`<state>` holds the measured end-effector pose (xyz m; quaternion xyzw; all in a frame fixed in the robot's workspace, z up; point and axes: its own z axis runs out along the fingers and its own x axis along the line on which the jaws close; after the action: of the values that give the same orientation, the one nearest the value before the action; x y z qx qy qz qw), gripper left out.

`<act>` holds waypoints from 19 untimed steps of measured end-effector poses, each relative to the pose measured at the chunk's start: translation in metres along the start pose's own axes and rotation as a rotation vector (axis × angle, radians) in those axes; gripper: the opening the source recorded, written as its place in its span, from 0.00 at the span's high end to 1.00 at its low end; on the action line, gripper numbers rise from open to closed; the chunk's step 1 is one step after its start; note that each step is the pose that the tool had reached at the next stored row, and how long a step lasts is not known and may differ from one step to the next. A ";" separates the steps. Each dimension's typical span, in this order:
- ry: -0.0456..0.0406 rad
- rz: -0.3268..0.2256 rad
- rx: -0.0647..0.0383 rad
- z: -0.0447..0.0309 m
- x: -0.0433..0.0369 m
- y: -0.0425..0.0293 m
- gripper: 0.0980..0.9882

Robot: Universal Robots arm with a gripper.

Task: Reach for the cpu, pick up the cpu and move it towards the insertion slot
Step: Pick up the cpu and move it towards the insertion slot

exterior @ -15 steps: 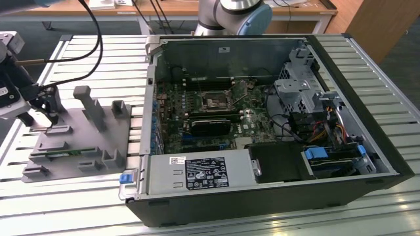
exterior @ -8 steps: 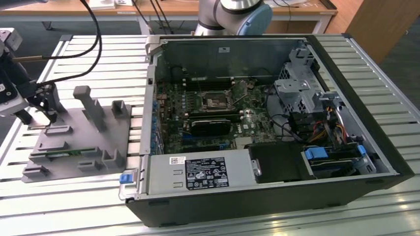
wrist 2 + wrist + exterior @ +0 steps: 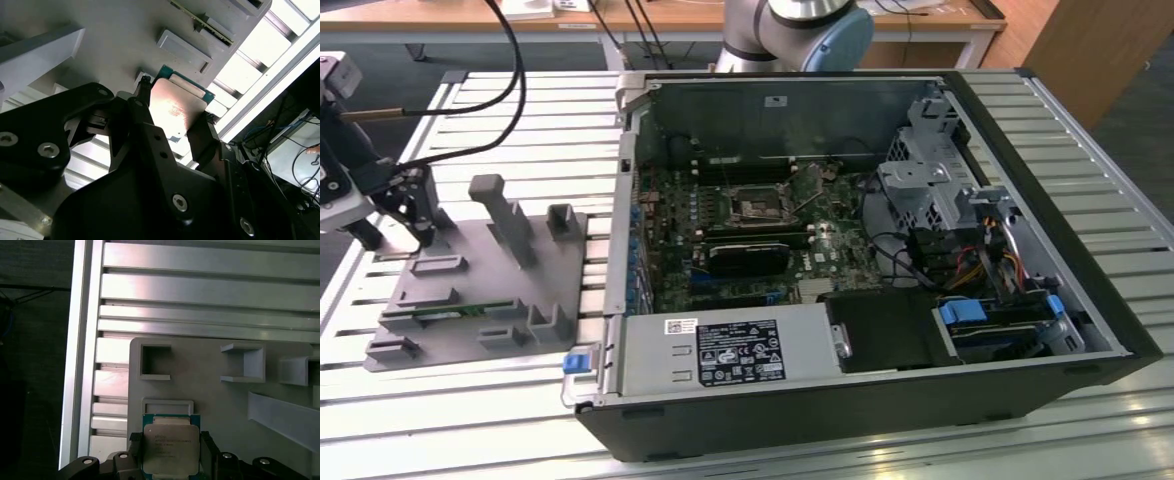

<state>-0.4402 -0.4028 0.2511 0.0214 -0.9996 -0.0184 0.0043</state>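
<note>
Gripping the small flat square silvery-topped, green-rimmed cpu (image 3: 170,447) by opposite edges between closed fingers (image 3: 136,450) of the black gripper (image 3: 171,456), over the pale grey plastic fixture tray (image 3: 454,292) at the exterior view's left, sitting well apart from the dark square silver-framed insertion slot (image 3: 758,207) inside the open black computer case (image 3: 854,420).

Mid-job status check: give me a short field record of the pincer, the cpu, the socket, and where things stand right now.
pincer: over the grey fixture tray, at the exterior view's left
grip: fingers pressed against two opposite edges of the cpu
cpu: silvery top facing the first wrist view, green rim showing
insertion slot: dark square with a metal frame, on the motherboard inside the open computer case
progress: cpu gripped at the tray, well apart from the insertion slot
</note>
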 end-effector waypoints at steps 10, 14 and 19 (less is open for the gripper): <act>0.0000 0.000 0.000 -0.0056 0.0001 0.0006 0.50; 0.0000 0.000 0.000 -0.0099 0.0000 0.0016 0.50; 0.0000 0.000 0.000 -0.0163 0.0001 0.0019 0.50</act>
<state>-0.4402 -0.4014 0.2674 0.0214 -0.9996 -0.0184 0.0043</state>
